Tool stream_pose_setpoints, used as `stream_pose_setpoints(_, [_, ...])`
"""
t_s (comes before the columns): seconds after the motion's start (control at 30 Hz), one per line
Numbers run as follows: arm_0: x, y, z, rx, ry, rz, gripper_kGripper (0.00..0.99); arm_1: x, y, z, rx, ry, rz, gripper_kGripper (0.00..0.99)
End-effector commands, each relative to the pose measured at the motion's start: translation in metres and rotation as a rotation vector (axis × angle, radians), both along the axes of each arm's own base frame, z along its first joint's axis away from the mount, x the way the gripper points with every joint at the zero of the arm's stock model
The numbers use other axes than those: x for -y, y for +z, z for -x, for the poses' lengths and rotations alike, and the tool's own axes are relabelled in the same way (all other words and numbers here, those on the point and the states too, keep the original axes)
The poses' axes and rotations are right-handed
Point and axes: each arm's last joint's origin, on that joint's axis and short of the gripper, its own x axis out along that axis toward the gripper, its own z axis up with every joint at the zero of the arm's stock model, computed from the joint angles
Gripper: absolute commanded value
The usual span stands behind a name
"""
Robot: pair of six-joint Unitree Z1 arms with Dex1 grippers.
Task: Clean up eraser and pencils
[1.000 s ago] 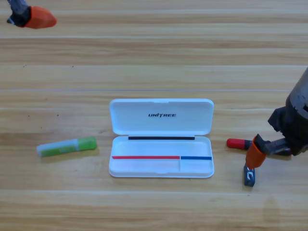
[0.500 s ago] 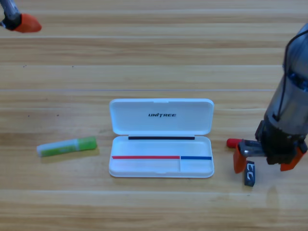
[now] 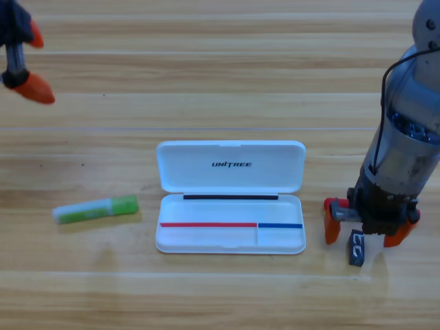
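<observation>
Shifting lower since a moment ago, the right gripper (image 3: 368,232) is straddling the eraser (image 3: 356,247) just right of the white case (image 3: 230,234) with jaws spread wide, seemingly lining up a grasp, while the green pencil (image 3: 96,209) is lying left of it.

the right claw (image 3: 366,229) covers most of the red-ended pencil (image 3: 335,203), leaving only its red tip, and leaves the eraser's (image 3: 356,249) top in view. the left claw (image 3: 26,65) is cut off by the left edge.

Right end effector (image 3: 366,230) points down, jaws spread; left end effector (image 3: 24,62) moves at top-left.
</observation>
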Motion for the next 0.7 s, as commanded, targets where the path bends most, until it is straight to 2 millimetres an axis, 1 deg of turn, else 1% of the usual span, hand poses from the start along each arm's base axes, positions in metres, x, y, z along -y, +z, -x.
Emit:
stream_pose_setpoints(0.03, [-0.007, -0.036, -0.011, -0.128, 0.000, -0.023, 0.876, -0.003, -0.032, -0.005, -0.041, -0.021, 0.043, 0.811])
stream_pose_setpoints(0.2, [-0.004, -0.054, -0.017, -0.222, -0.014, -0.014, 0.874, 0.000, -0.037, -0.001, -0.056, -0.025, 0.050, 0.808])
stream_pose_setpoints(0.23, [-0.003, -0.058, -0.018, -0.245, -0.015, -0.013, 0.876, 0.000, -0.038, 0.000, -0.062, -0.027, 0.047, 0.792])
stream_pose_setpoints(0.27, [-0.003, -0.061, -0.019, -0.257, -0.013, -0.017, 0.876, 0.000, -0.039, 0.001, -0.069, -0.023, 0.046, 0.719])
stream_pose_setpoints(0.3, [-0.002, -0.062, -0.020, -0.267, -0.010, -0.016, 0.876, 0.000, -0.039, 0.002, -0.074, -0.022, 0.045, 0.667])
stream_pose_setpoints(0.37, [-0.002, -0.069, -0.022, -0.297, 0.005, -0.015, 0.881, 0.001, -0.040, 0.003, -0.082, -0.020, 0.044, 0.568])
stream_pose_setpoints(0.4, [-0.001, -0.073, -0.023, -0.309, 0.005, -0.010, 0.888, 0.001, -0.041, 0.004, -0.086, -0.018, 0.042, 0.535])
stream_pose_setpoints(0.43, [0.000, -0.074, -0.023, -0.319, 0.000, 0.000, 0.908, 0.001, -0.041, 0.004, -0.091, -0.018, 0.040, 0.495])
stream_pose_setpoints(0.5, [0.001, -0.076, -0.022, -0.329, -0.005, 0.011, 0.910, 0.001, -0.041, 0.006, -0.099, -0.015, 0.038, 0.426])
stream_pose_setpoints(0.6, [0.002, -0.079, -0.022, -0.330, -0.015, 0.030, 0.910, 0.002, -0.042, 0.007, -0.110, -0.009, 0.029, 0.264])
stream_pose_setpoints(0.63, [0.004, -0.080, -0.023, -0.334, -0.019, 0.032, 0.908, 0.001, -0.042, 0.008, -0.114, 0.000, 0.025, 0.189])
stream_pose_setpoints(0.7, [0.008, -0.082, -0.023, -0.341, -0.043, 0.012, 0.908, 0.001, -0.042, 0.009, -0.116, 0.002, 0.023, 0.103])
